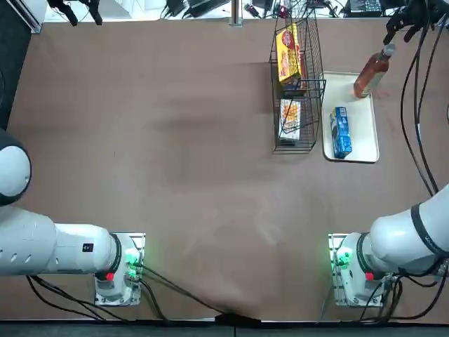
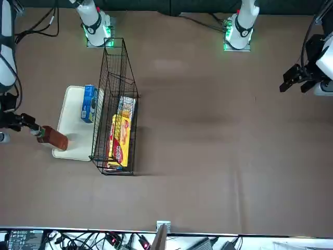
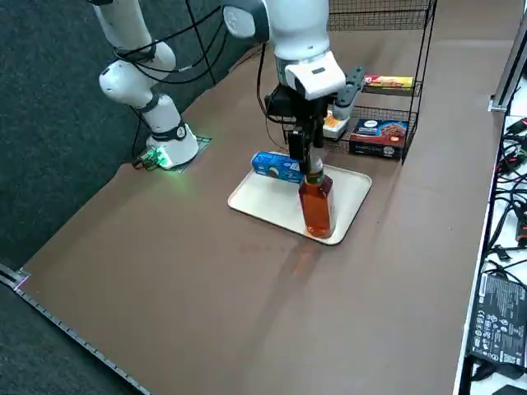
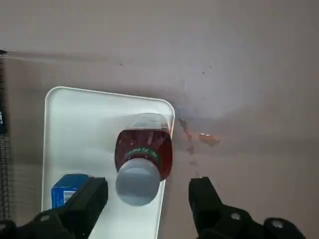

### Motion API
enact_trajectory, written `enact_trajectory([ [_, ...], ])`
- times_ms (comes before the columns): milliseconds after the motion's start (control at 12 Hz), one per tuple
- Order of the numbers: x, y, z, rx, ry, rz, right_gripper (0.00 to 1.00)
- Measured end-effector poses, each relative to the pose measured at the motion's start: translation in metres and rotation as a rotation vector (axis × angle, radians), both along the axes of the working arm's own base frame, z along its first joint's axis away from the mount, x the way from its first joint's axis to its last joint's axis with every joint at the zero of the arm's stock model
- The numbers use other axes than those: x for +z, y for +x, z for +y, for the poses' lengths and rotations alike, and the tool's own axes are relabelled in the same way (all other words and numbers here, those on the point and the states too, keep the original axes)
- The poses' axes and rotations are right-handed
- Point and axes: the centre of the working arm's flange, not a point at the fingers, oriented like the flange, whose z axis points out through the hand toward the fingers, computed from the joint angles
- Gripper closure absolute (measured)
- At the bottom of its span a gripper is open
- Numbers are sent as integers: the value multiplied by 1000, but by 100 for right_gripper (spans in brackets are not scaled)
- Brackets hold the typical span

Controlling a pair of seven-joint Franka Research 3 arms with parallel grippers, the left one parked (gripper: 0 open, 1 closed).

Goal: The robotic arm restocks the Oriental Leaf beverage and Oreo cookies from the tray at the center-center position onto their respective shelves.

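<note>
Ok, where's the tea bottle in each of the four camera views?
Top view: bottle upper right, at the tray's far end.
Front view: bottle far left.
Right side view: bottle centre, under the right gripper.
Right wrist view: bottle lower centre, between the open fingers.
Shared landmark: cream tray.

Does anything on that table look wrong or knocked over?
Nothing is spilled or broken. The tea bottle stands upright at the tray's edge, the open right tool around its cap; the blue Oreo packet lies flat on the tray.
</note>
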Motion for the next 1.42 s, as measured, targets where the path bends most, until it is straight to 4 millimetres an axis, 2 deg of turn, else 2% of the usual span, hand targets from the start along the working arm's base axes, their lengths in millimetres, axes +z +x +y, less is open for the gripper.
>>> enact_trajectory([
  [250, -13, 3, -2, -1, 2, 9, 0],
  [750, -20, 6, 5, -8, 16, 13, 0],
  [1417, -36, 4, 5, -50, 19, 10, 0],
])
